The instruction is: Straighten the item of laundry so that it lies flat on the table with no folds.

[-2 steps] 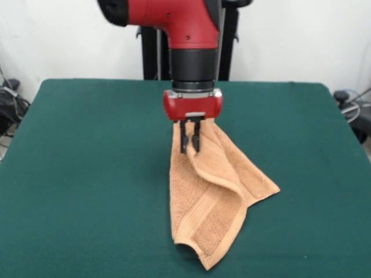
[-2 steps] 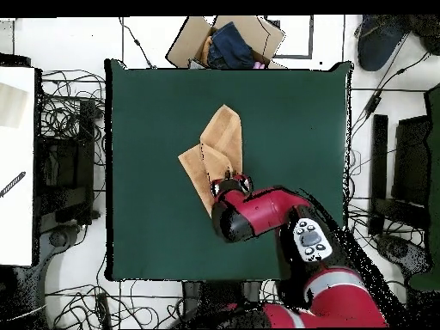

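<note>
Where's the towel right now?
In the front view the towel lies folded near the middle of the green table, toward its near edge, its far end pinched and lifted by the gripper.

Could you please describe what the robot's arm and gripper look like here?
The arm has glossy red rounded shells with black joint sections, ending in a black cylindrical wrist and a silver ring. Below sits a red block-shaped gripper with two slim black fingers. From overhead, a grey panel with dark buttons shows on the arm.
</note>
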